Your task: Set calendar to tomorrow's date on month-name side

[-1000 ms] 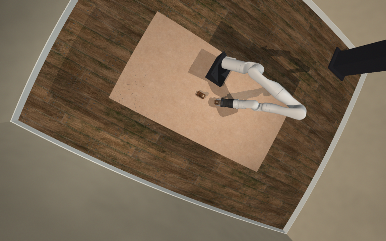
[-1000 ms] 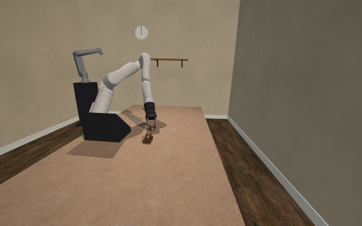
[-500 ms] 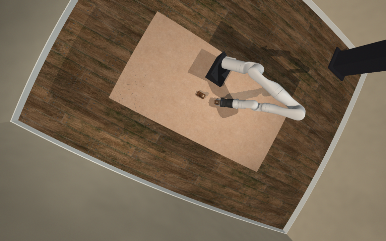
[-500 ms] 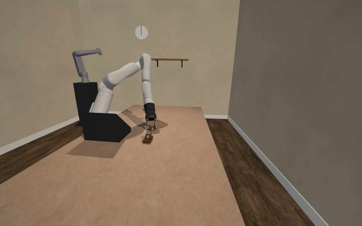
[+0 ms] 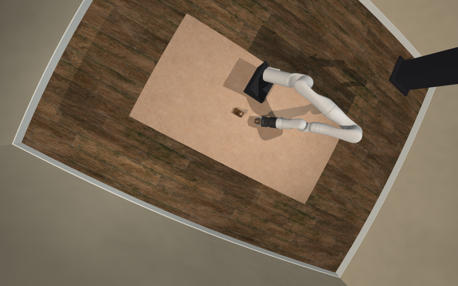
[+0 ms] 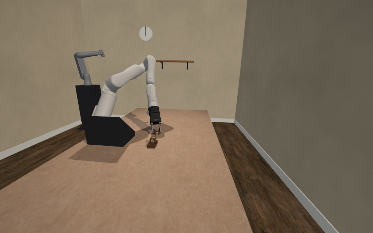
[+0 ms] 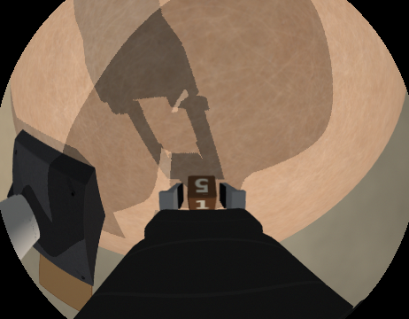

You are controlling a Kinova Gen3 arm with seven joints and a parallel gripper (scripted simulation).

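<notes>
A loose brown cube (image 5: pixel 256 121) (image 6: pixel 156 132) (image 7: pixel 202 193) stands on the table, apart from the tray. It shows a 2 towards the exterior camera; in the wrist view a 1 is on its top and an upside-down 5 on its far side. My gripper (image 5: pixel 258 121) (image 6: pixel 156 133) (image 7: pixel 201 191) is open, with one finger on either side of this cube and a gap to each. The brown tray (image 5: pixel 234 111) (image 6: pixel 151 146) lies on the table and holds the other cube (image 5: pixel 241 113) (image 6: pixel 152 140), which shows an 8 towards the exterior camera. The month's name cannot be read.
The arm's black base block (image 5: pixel 257 85) (image 6: pixel 106 131) (image 7: pixel 76 208) stands on the table beside the tray and the loose cube. A second, grey arm (image 6: pixel 80 65) on a black pedestal (image 5: pixel 437 67) (image 6: pixel 86 101) stands beyond the table.
</notes>
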